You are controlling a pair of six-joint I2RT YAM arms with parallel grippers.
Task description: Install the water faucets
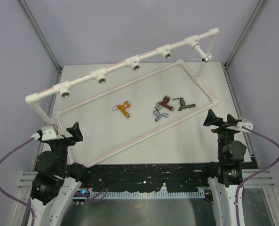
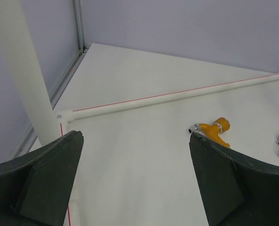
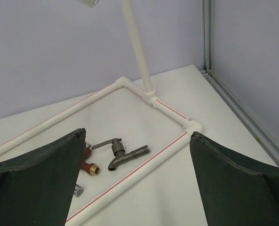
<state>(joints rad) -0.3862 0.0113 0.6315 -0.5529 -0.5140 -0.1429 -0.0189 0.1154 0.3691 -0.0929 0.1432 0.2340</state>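
pickup step, nothing grasped.
left tool (image 2: 135, 155) and right tool (image 3: 137, 141) released, empty; dark faucet (image 3: 123, 153) lies nearest right tool on tabletop (image 1: 101, 127), likely first reach.

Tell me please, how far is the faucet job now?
Done: the white faucet seems mounted at the rail's right end. In hand: nothing; the left hand and right hand are open, empty. Remaining: the orange faucet, copper faucet, chrome faucet and dark faucet lie on the table; four sockets are empty.
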